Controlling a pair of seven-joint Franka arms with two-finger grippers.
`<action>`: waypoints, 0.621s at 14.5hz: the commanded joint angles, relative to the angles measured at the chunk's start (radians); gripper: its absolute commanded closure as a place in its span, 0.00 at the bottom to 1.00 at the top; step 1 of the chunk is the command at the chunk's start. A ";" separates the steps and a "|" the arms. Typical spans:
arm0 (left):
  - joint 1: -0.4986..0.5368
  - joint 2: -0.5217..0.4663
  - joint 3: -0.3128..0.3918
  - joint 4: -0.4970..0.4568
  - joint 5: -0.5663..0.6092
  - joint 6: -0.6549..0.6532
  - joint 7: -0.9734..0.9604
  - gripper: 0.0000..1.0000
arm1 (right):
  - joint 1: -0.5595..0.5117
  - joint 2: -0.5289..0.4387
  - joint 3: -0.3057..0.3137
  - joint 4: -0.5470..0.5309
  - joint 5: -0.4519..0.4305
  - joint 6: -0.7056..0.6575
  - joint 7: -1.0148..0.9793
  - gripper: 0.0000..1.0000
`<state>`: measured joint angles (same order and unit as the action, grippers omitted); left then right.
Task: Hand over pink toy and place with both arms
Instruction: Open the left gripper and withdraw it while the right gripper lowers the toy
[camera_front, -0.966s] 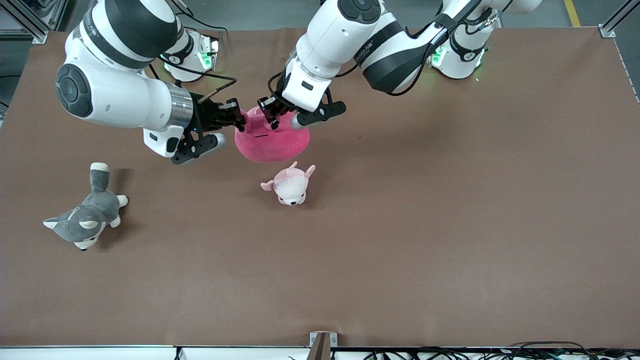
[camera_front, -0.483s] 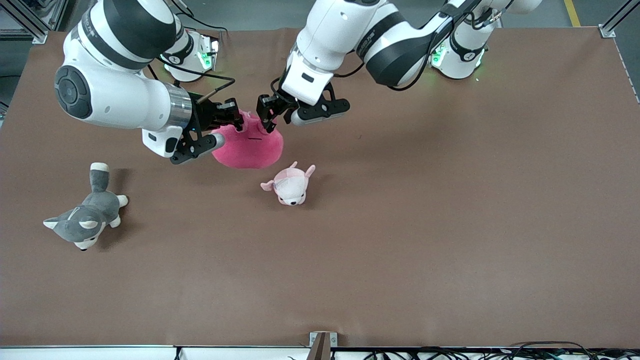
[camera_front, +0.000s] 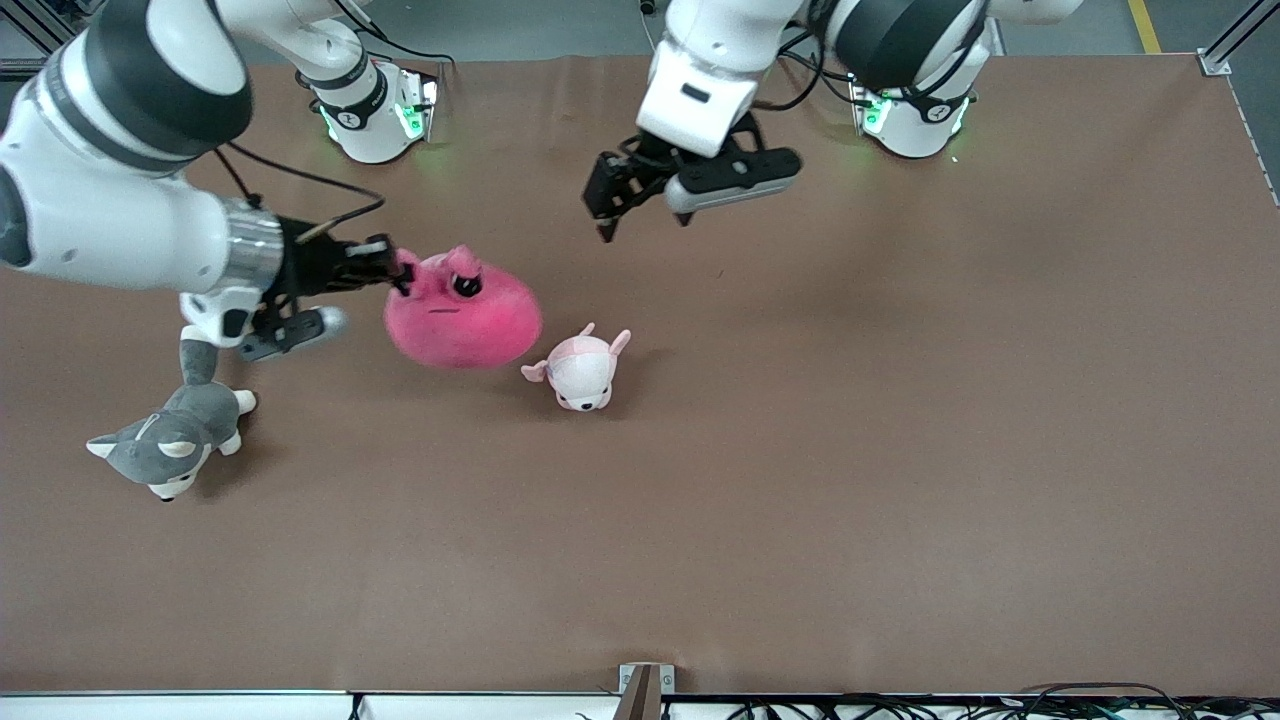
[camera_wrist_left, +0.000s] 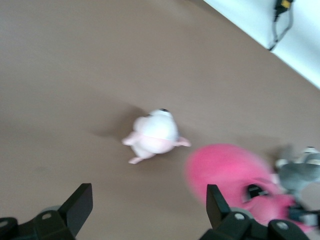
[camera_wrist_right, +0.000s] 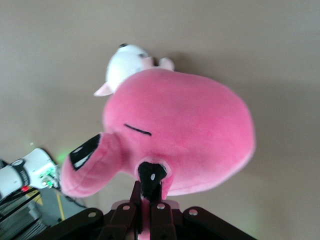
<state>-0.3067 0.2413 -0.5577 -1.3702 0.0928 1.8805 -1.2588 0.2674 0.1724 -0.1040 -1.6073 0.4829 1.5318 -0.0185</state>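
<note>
The pink toy (camera_front: 462, 315), a round hot-pink plush with black eyes, hangs above the table from my right gripper (camera_front: 398, 272), which is shut on its edge. In the right wrist view the toy (camera_wrist_right: 185, 135) fills the middle and the gripper (camera_wrist_right: 149, 200) pinches pink fabric by a black eye. My left gripper (camera_front: 610, 205) is open and empty, up over the table near the arms' bases. In the left wrist view its gripper (camera_wrist_left: 149, 205) holds nothing, and the toy (camera_wrist_left: 227, 170) shows blurred below.
A small pale pink-and-white plush (camera_front: 581, 368) lies on the brown table (camera_front: 900, 400) beside the pink toy. A grey-and-white husky plush (camera_front: 175, 435) lies toward the right arm's end, under the right forearm.
My left gripper has let go of the pink toy and pulled up and away toward its base. My right gripper has carried the toy toward the right arm's end.
</note>
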 joint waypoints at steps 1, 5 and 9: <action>0.081 -0.111 0.001 -0.013 0.016 -0.195 0.135 0.00 | -0.097 0.068 0.012 0.046 -0.020 -0.012 -0.091 0.98; 0.237 -0.200 -0.001 -0.033 -0.001 -0.423 0.362 0.00 | -0.210 0.205 0.014 0.105 -0.009 -0.012 -0.332 0.98; 0.375 -0.243 0.001 -0.070 -0.002 -0.442 0.618 0.00 | -0.232 0.277 0.015 0.113 -0.004 -0.005 -0.391 0.98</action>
<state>0.0091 0.0391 -0.5519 -1.4002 0.0943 1.4440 -0.7448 0.0455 0.4173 -0.1062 -1.5292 0.4706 1.5389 -0.3873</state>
